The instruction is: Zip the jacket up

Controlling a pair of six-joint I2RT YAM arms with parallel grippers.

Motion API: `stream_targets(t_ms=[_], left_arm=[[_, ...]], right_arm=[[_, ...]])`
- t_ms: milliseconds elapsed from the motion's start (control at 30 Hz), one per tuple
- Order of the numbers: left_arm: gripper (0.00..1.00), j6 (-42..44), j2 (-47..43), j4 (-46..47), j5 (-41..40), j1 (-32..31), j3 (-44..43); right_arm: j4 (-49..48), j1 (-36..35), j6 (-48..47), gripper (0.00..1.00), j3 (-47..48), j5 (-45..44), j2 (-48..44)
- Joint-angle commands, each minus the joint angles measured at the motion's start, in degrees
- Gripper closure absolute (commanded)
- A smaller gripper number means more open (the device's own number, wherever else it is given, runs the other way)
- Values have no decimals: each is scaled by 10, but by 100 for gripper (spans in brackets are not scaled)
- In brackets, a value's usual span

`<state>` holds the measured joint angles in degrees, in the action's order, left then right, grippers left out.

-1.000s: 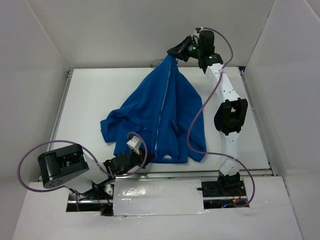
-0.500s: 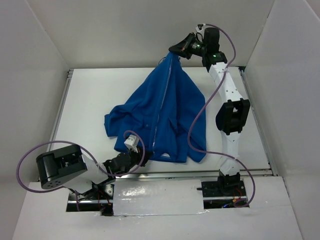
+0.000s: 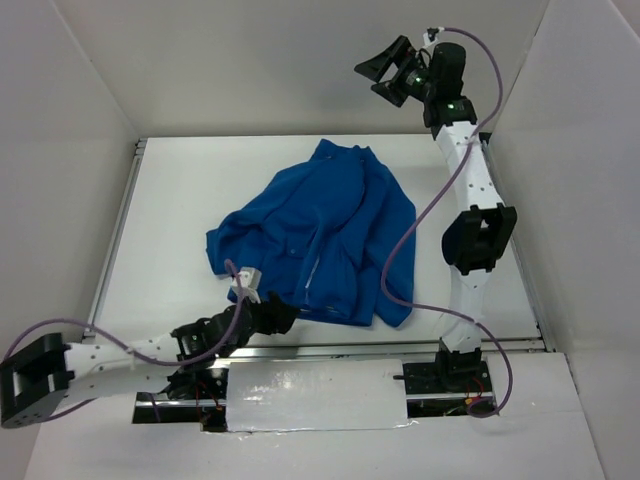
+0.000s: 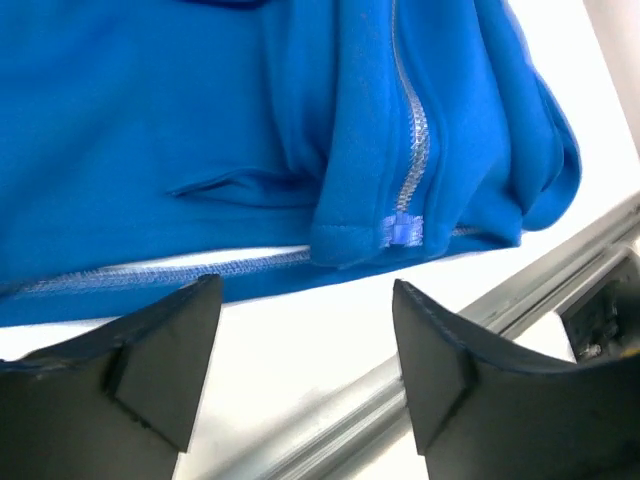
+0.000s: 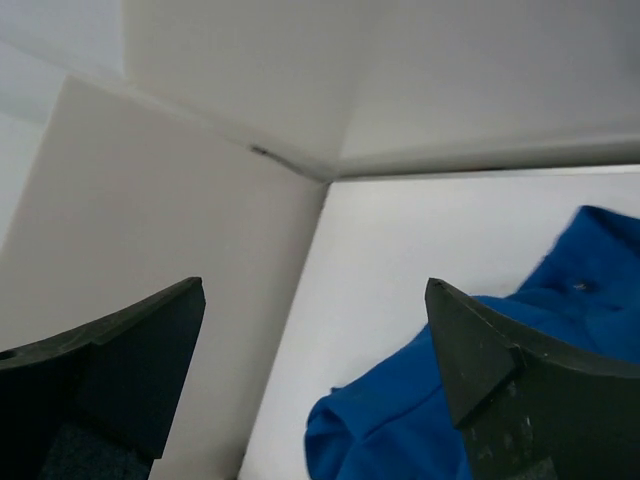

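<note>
Released at both ends since a second ago, and slumped from a taut peak into a rumpled spread: small royal-blue soft fabric jacket (image 3: 320,235), middle of the white tabletop (image 3: 170,200), collar toward the far wall, hem toward the near edge. Above the far edge, lifted clear of the cloth, the right gripper (image 3: 388,72): jaws spread wide, nothing between them. Just beside the hem's near left corner, the left gripper (image 3: 278,316): likewise spread wide, holding nothing.

Only from the top view: the whole outline, one sleeve bunched out to the left, the light-coloured zipper (image 3: 314,268) running down the front.

Only from the left wrist view: teeth closed together over the stretch in sight, down to a small blue end tab (image 4: 404,230) at the hem; a pale stitched hem line; a pocket slit (image 4: 230,185); black fingers (image 4: 150,340) just short of the fabric, not touching.

From the right wrist view: merely a corner of the same garment, well below, and a wall corner beyond.

Hem close to the silver metal rail (image 3: 420,347) along the near edge. Bare board left, right and beyond the collar. White walls (image 3: 300,60) closing in three sides.
</note>
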<state>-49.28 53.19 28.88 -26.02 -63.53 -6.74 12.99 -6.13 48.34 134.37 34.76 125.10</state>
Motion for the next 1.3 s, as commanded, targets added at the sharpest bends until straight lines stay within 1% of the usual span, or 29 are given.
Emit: stream_targets(t_ms=[0,33,67,100,167,200,233,267,300,333,367,400,433,467,500,533,567,600,633,700,767,800,833,900,933,1033,1100,1133,1267], left_arm=[[18,-77,-108,-277,-75,-5,-69],[13,-103,-128,-331,-99,-5,-85],[12,-111,-165,-375,-108,-5,-99],[12,-112,-182,-437,-117,-5,-129],[10,-109,-225,-485,-119,-6,-157],[7,-106,-236,-523,-124,-5,-185],[1,-102,-246,-544,-133,-5,-202],[1,-101,-258,-566,-143,-5,-242],[1,-101,-260,-590,-155,-5,-265],[1,-93,-260,-633,-176,-5,-289],[1,-85,-256,-650,-188,-5,-335],[1,-72,-243,-686,-213,-5,-358],[1,-68,-243,-710,-223,-5,-384],[1,-63,-223,-731,-235,-5,-436],[0,-57,-212,-751,-242,-5,-459],[1,-48,-202,-772,-253,-5,-483],[1,-44,-183,-812,-272,-5,-526],[0,-43,-175,-832,-282,-5,-546],[1,-40,-169,-853,-293,-5,-564],[1,-41,-160,-909,-335,-5,-607],[1,-64,-161,-957,-364,-5,-644],[1,-82,-164,-1009,-387,-5,-654],[1,-106,-171,-1030,-395,-5,-663],[1,-117,-199,-1066,-409,-5,-675],[1,-123,-210,-1073,-410,-5,-676],[1,-113,-268,-1074,-406,-5,-678],[1,-104,-284,-1070,-405,-5,-676],[1,-103,-294,-1070,-405,-5,-674],[1,-98,-299,-1074,-407,-5,-664]], right_arm=[[68,2,-74,0,-3,-114,-137],[87,1,-91,0,-35,-171,-161],[104,-1,-101,0,-58,-197,-214],[126,-1,-120,0,-117,-242,-244],[135,-6,-136,0,-188,-277,-312],[132,-5,-150,0,-265,-286,-380],[130,-6,-156,0,-299,-295,-415],[132,-6,-162,0,-333,-293,-448],[134,-6,-169,0,-398,-291,-514],[135,-6,-171,0,-425,-277,-546],[137,-7,-173,0,-456,-265,-577],[137,-8,-175,0,-511,-235,-637],[142,-7,-175,0,-532,-235,-665],[154,-7,-182,0,-553,-212,-693],[163,-8,-186,0,-587,-199,-720],[175,-8,-193,0,-596,-196,-771],[207,-9,-199,0,-604,-206,-794],[226,-8,-206,0,-613,-217,-818],[243,-8,-209,0,-616,-229,-864],[290,-9,-221,0,-619,-256,-910],[343,-9,-230,0,-614,-281,-962],[359,-8,-247,0,-608,-292,-977],[376,-8,-256,0,-604,-296,-991],[424,-8,-276,0,-589,-305,-1018],[439,-13,-278,0,-584,-323,-1025],[465,-34,-278,0,-590,-338,-1052],[471,-44,-278,0,-597,-347,-1066],[469,-51,-278,0,-600,-372,-1070],[466,-71,-275,0,-614,-412,-1072]])
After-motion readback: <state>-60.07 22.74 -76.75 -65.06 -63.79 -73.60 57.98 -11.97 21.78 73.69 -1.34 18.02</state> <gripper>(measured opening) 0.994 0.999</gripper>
